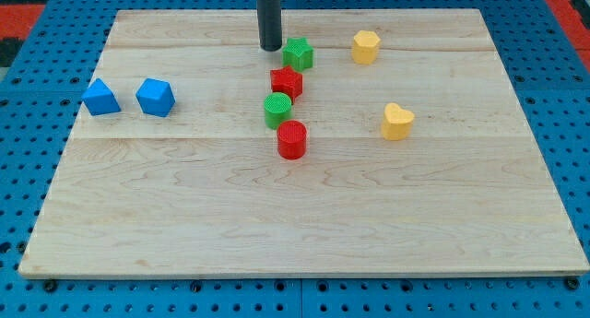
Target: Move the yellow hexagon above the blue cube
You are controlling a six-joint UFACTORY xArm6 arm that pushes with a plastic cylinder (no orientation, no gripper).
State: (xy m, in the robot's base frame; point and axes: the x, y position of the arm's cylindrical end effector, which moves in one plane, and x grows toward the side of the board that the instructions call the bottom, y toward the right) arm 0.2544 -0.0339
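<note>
While our dark rod (269, 18) comes down from the view's top near the middle of the table's far edge, my tip (270, 48) rests on the wooden table (304, 217) just to the view's left of the green star-shaped block (298, 53), close beside it, though we cannot tell whether the two touch. We carry no gripper, so there is nothing to report as parted or closed; the rod simply ends in that tip. The yellow hexagon (366, 47) sits near the far edge, to the view's right of the green star and apart from it. The blue cube (155, 97) lies toward the table's left edge, well apart from the hexagon, with a blue triangular block (100, 97) just beside it on the side nearer that edge. Below the green star we see a short column running toward the table's middle: a red block (287, 82) of angular shape, then a green cylinder (277, 109), then a red cylinder (291, 139), each close against the next. A yellow heart-shaped block (397, 121) sits alone toward the table's right edge, below the hexagon.
</note>
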